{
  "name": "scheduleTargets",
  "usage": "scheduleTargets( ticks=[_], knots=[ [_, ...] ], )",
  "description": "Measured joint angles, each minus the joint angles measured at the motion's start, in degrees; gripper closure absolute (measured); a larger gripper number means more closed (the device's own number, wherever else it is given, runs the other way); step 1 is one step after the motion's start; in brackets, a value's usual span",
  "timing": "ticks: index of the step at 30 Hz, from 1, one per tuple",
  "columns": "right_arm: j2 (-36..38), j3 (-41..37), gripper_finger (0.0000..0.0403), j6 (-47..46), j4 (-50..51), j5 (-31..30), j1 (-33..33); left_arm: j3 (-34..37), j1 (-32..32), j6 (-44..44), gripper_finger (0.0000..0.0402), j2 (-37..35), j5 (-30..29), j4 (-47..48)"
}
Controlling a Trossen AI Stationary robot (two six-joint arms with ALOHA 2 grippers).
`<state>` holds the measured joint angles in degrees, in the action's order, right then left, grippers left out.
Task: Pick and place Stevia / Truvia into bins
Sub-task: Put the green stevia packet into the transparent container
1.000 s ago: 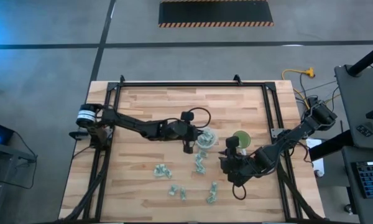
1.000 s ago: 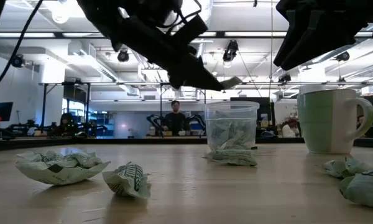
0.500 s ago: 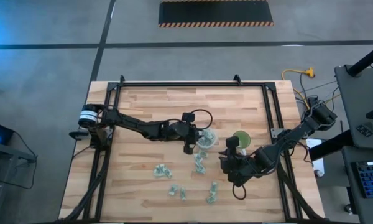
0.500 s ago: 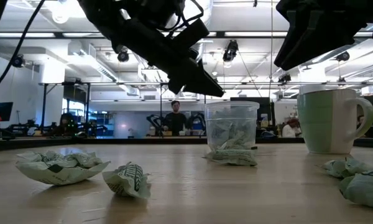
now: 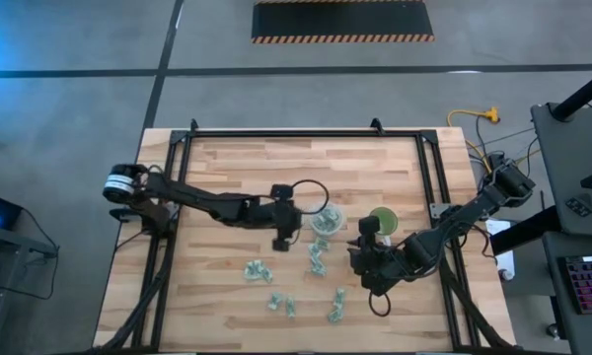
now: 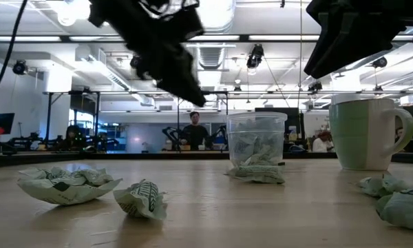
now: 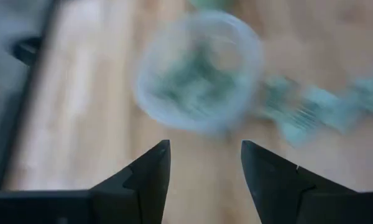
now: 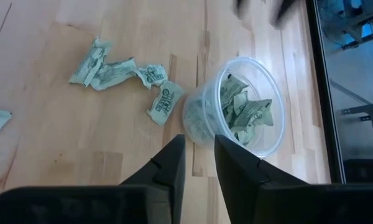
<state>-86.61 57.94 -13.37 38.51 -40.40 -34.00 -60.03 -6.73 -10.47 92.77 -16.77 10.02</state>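
Task partly complete. The clear cup (image 5: 328, 220) at frame centre holds several crumpled green-white sachets (image 8: 245, 112); others (image 5: 259, 270) lie loose on the table (image 5: 227, 168) below it. Left gripper (image 7: 202, 165), fingers apart and empty, sits just left of the cup. Right gripper (image 8: 198, 162), fingers narrowly parted, holds nothing visible.
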Motion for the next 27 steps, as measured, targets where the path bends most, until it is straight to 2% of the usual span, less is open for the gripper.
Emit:
scheduleTargets(
  ticks=[2, 6, 9, 13, 17, 20, 23, 27],
  knots=[
    [0.0, 0.0, 0.0329, 0.03, 0.0, 0.0, 0.0, 0.62, -1.48, 3.98, 0.0221, -2.04, 2.3, 6.66],
    [0.0, 0.0, 0.0333, 0.02, -0.24, 0.0, 0.0, 1.71, -5.09, 11.6, 0.0221, -4.03, 4.65, 14.19],
    [0.0, -0.05, 0.0332, -1.03, -0.89, 0.79, 0.0, 2.28, -7.78, 15.43, 0.0221, -4.49, 4.79, 15.5],
    [-0.29, -0.43, 0.0328, -2.74, -4.21, 10.98, 0.04, 2.34, -10.54, 18.39, 0.0221, -4.44, 4.82, 16.05],
    [-1.56, -1.67, 0.0325, -2.68, -12.61, 24.72, -0.02, 2.34, -11.87, 19.24, 0.0221, -4.44, 4.66, 15.7],
    [-3.51, -2.56, 0.0327, -1.25, -19.61, 32.57, -0.02, 2.34, -12.23, 19.6, 0.0221, -4.44, 4.46, 15.28],
    [-6.45, -2.95, 0.0328, 0.8, -24.33, 36.39, -0.17, 2.36, -12.19, 20.63, 0.0221, -4.44, 4.4, 14.77],
    [-10.25, -2.61, 0.0323, 1.35, -24.63, 36.58, -0.28, 2.38, -12.3, 21.34, 0.0221, -4.44, 4.36, 14.53]
  ],
)
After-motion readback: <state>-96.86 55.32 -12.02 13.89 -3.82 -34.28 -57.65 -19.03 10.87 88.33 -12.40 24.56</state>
